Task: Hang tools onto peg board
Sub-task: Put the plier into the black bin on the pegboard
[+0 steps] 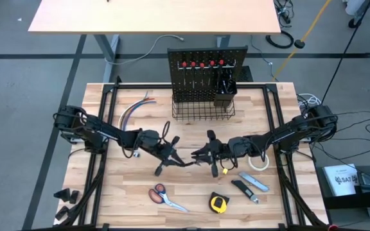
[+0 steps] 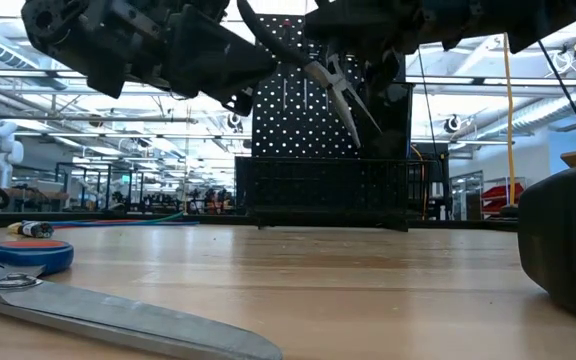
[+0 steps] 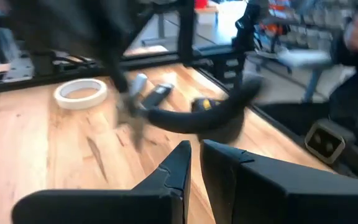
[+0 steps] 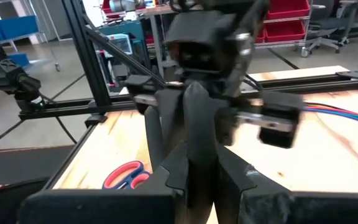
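Scissors (image 1: pixel 166 197), tape measure (image 1: pixel 218 203) and utility knife (image 1: pixel 254 182) lie along the near edge of the table (image 1: pixel 288 212), with the tape roll (image 1: pixel 258 163) just right of them. Above mid-table both arms meet over a pair of black-handled pliers (image 1: pixel 186 160), lifted clear of the wood; in the low view their silver nose points downward. The right gripper (image 1: pixel 205 154) has its fingers pinched nearly together on one handle, as its wrist view shows. The left gripper (image 1: pixel 170 152) sits just beside the other end, fingers almost closed with only a slit between them; whether they actually grip the pliers cannot be told. This looks like a handover or regrasp, made to orient the tool for hanging. Next, one arm must take a firm sole hold, the other let go, then carry the pliers back to a free hook. Farther off stands the peg board (image 1: pixel 207 76), red-handled screwdrivers (image 1: pixel 202 64) already hung, wire basket (image 1: pixel 203 110) at its base.
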